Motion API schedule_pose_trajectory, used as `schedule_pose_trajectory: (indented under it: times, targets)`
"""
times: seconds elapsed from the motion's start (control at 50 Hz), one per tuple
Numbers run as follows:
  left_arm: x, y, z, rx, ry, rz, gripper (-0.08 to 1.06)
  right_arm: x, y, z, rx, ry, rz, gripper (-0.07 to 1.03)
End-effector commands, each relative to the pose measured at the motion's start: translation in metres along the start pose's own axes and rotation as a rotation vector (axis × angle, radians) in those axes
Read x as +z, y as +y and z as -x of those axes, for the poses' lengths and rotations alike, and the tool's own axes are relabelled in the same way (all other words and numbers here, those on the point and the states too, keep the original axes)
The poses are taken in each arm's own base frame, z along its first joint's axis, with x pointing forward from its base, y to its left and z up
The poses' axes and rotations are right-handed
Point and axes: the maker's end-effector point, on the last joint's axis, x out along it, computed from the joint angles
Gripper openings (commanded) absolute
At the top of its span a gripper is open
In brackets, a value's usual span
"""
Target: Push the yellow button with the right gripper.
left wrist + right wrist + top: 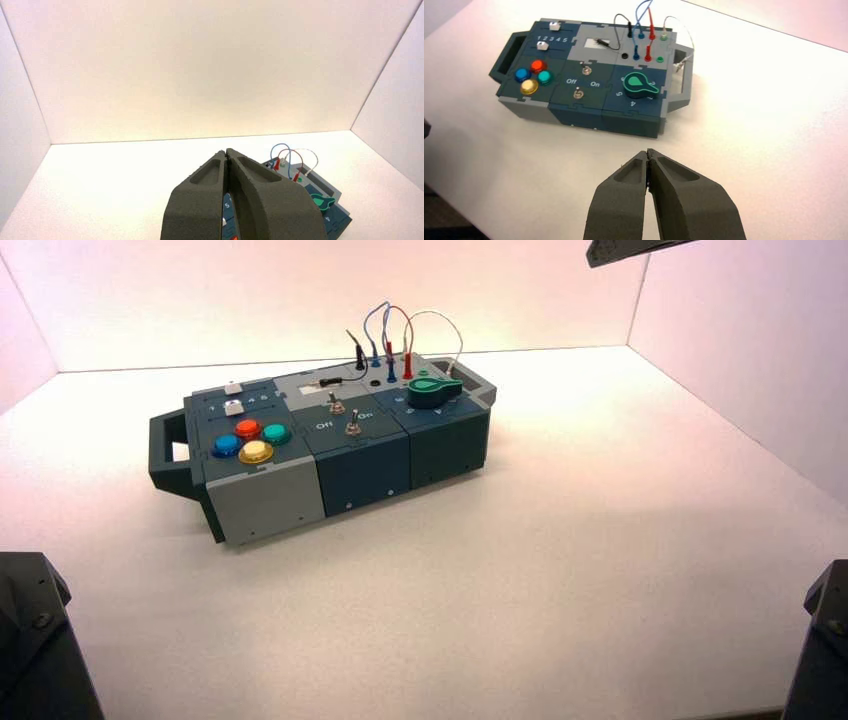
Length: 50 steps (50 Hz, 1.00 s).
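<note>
Yellow button (256,452), a glossy round dome, sat nearest the robot in the four-button cluster on the left end of the box (265,502). The right pincer (648,151) was apart from the box, on the robot's side, its tapered tips closed into a narrow V, presumably to present one firm point for pressing; the left pincer (226,151), also closed, idled above the pale, smooth surface (480,610), likely to keep the approach unobstructed.

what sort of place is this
Probably a robot test booth: pale plain walls around a white tabletop, a practice box with coloured buttons, switches and plug-in wires, and the right gripper above it.
</note>
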Motion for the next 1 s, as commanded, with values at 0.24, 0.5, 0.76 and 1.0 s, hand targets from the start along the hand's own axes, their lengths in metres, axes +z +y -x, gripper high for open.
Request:
schedule_pose_trajectory:
  times: [0.24, 0.5, 0.76, 1.0]
  targets:
    - [0.009, -0.001, 0.002, -0.002, -0.020, 0.005, -0.03, 0.015, 0.015, 0.004, 0.044, -0.031, 0.035, -0.02]
    - [0.008, -0.001, 0.001, -0.002, -0.015, 0.005, -0.03, 0.015, 0.057, -0.004, 0.166, 0.013, 0.112, -0.02]
    - [0.008, -0.001, 0.000, -0.002, -0.015, 0.008, -0.03, 0.027, 0.092, -0.033, 0.234, 0.100, 0.137, -0.02]
    - [0.009, -0.001, 0.001, -0.003, -0.023, 0.008, -0.03, 0.048, 0.111, -0.073, 0.240, 0.168, 0.135, -0.02]
